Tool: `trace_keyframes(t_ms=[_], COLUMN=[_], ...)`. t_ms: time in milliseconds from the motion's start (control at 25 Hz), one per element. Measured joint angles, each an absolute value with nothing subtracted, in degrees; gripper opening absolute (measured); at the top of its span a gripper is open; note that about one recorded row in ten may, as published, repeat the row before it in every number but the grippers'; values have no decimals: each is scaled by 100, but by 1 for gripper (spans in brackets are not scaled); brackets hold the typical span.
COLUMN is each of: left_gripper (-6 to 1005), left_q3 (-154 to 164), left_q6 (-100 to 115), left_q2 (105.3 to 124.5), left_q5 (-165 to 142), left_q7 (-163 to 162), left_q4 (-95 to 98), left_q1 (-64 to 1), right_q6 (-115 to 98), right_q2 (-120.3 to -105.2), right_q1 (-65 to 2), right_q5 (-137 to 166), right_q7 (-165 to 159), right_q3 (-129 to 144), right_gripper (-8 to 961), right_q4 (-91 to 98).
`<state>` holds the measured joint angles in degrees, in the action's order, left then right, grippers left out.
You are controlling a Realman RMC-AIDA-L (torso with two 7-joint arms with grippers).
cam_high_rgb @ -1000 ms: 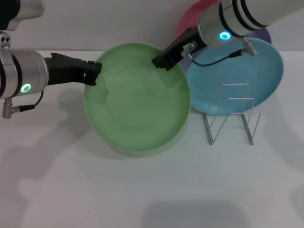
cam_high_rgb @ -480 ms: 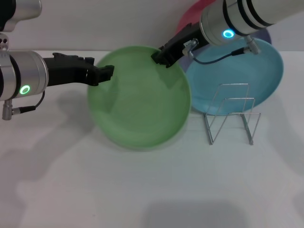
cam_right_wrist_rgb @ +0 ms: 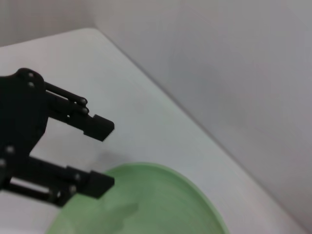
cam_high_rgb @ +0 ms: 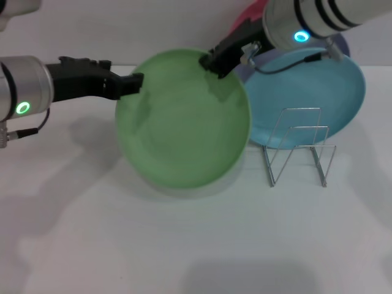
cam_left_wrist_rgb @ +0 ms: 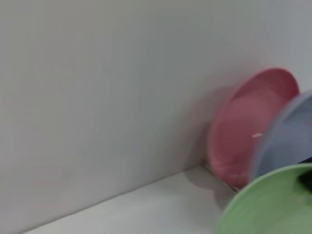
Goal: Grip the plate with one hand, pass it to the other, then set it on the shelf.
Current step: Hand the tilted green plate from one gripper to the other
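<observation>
The light green plate [cam_high_rgb: 180,119] hangs tilted above the white table. My right gripper [cam_high_rgb: 214,61], on the black-striped arm, is shut on the plate's far rim. My left gripper [cam_high_rgb: 135,84], on the plain silver arm, is at the plate's left rim. In the right wrist view the left gripper [cam_right_wrist_rgb: 100,156] is open, its fingers [cam_right_wrist_rgb: 97,127] apart and just off the plate's edge [cam_right_wrist_rgb: 146,204]. The plate also shows in the left wrist view [cam_left_wrist_rgb: 268,204]. The wire shelf [cam_high_rgb: 298,147] stands on the table to the right of the plate.
A light blue plate [cam_high_rgb: 324,92] leans behind the shelf. A pink plate [cam_high_rgb: 244,24] and a lavender plate [cam_high_rgb: 342,46] stand against the back wall; both also show in the left wrist view, pink [cam_left_wrist_rgb: 248,126] and lavender [cam_left_wrist_rgb: 285,136].
My left gripper has opened and let go of the plate's left rim. My right gripper has lifted the plate a little, straight up.
</observation>
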<state>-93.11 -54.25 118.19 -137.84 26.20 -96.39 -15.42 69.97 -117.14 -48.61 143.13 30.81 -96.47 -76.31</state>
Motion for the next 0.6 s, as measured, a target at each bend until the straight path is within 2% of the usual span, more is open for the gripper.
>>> trace_keyframes(t_ms=[200,320,600], left_gripper=[661,661,660], left_q3=[-9317,-9034,-8548], left_q6=[-4684,-2996,-1357], left_q2=[11819,11825,11820], left_q5=[-13811,-13788,-13791], left_q7=[2718,2849,2853], left_q4=[-9673,-9608,-9312], left_q1=[-1208,-636,-167], right_q6=[7089,7151,7202], right_q2=[-11748,-11802,-11875], right_q1=[-4599,-4162,-3793], right_q5=[14767,14808,14774], right_q7=[3676,4619,5473], right_q3=[-9705,-9826,-9877], right_gripper=[45,45,46], right_q4=[-8518,-9570,-10222])
